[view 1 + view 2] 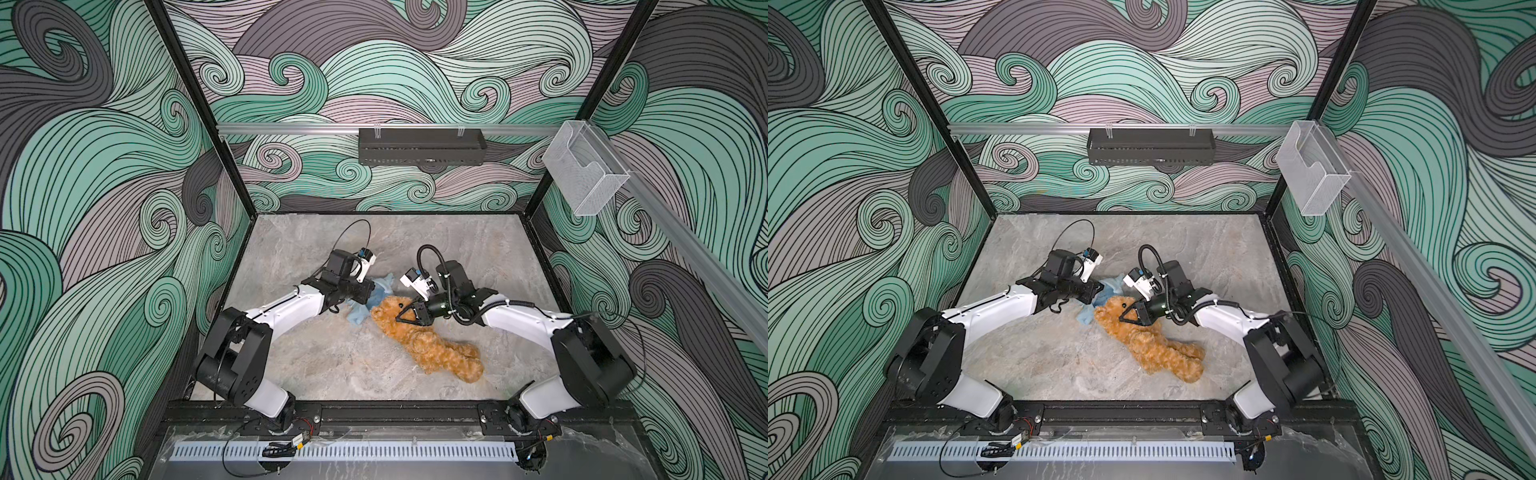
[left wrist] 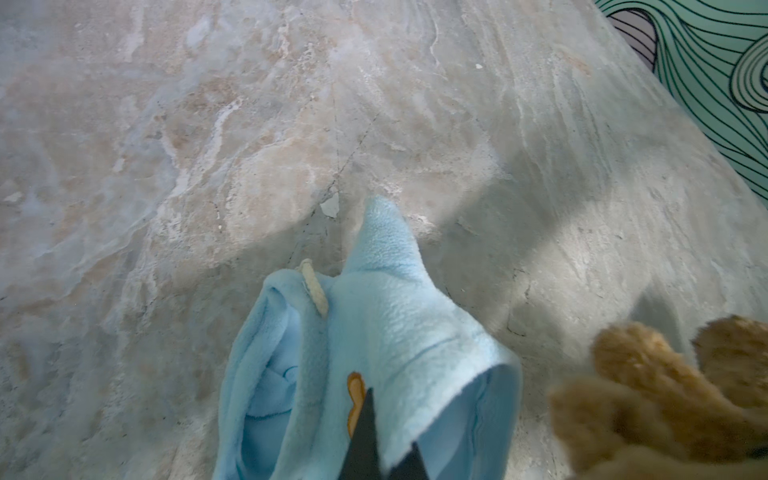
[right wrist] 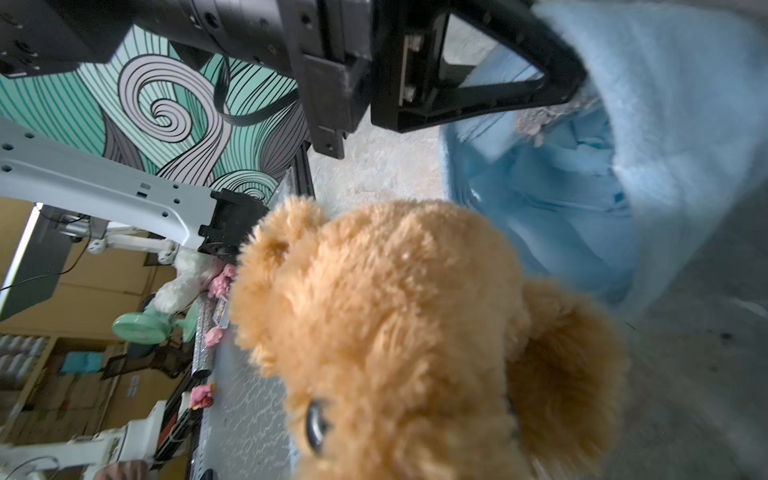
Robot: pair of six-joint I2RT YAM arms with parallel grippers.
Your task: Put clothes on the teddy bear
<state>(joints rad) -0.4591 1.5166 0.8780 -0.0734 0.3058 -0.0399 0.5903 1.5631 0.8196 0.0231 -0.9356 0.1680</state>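
The golden-brown plush teddy bear [image 1: 428,345] lies on the grey marbled table [image 1: 332,365], legs nearest me. My right gripper [image 1: 399,319] pinches its face; I should raise the head gently. Beyond, my left gripper [image 2: 386,453] clamps the light blue fleece shirt [image 2: 395,324]; next, draw its opening over.

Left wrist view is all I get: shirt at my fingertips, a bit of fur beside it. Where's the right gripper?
Observer: The right gripper is at the bear's face; whether it grips, I can't tell.
Operator: How does the bear lie?
Observer: Stretched out on the table, head beside the shirt, legs toward the right arm's base.
Operator: Does the shirt's opening face the head?
Observer: Yes: in the right wrist view it gapes just beyond the head, its edge in the left gripper.
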